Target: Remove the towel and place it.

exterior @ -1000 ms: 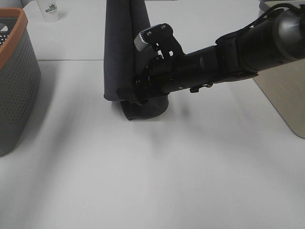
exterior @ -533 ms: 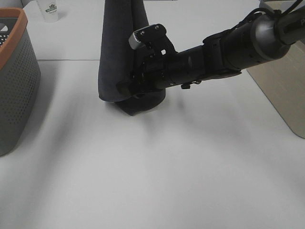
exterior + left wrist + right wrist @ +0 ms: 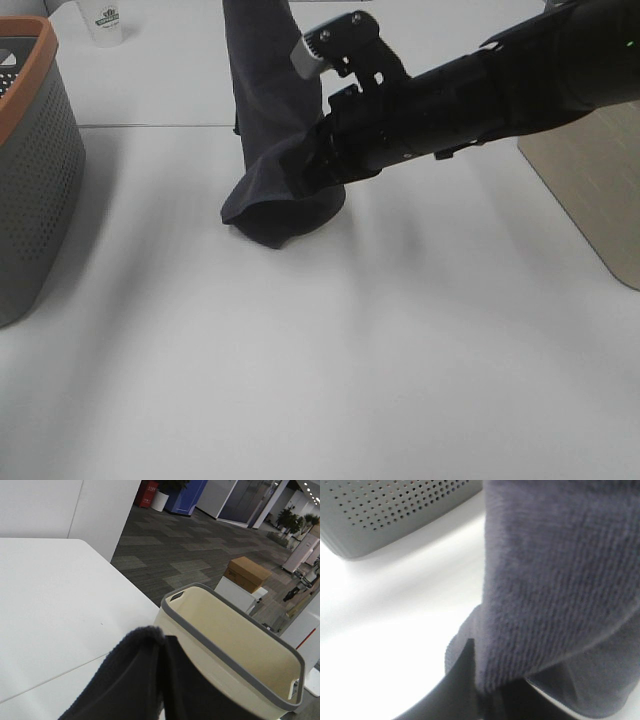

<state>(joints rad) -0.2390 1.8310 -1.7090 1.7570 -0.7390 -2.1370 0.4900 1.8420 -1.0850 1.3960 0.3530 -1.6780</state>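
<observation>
The dark charcoal towel [image 3: 262, 90] hangs from above the top edge of the exterior view, with its lower end bunched on the white table [image 3: 300, 350]. My right gripper [image 3: 312, 168] reaches in from the right and is shut on the towel's lower edge, holding it a little above the table. In the right wrist view the towel [image 3: 560, 580] fills the right side and lower middle and is pinched by a dark finger [image 3: 462, 685]. My left gripper is hidden in the exterior view. In the left wrist view the folded towel top [image 3: 135, 680] lies where the gripper holds it.
A grey perforated basket with an orange rim [image 3: 30, 170] stands at the left and also shows in the right wrist view [image 3: 385, 510]. A cream basket with a grey rim [image 3: 235, 640] stands at the right [image 3: 590, 190]. A white cup [image 3: 107, 20] stands far back left.
My right arm has risen and drawn back to the right, lifting the towel's lower edge. The hanging part has swung right and looks narrower.
</observation>
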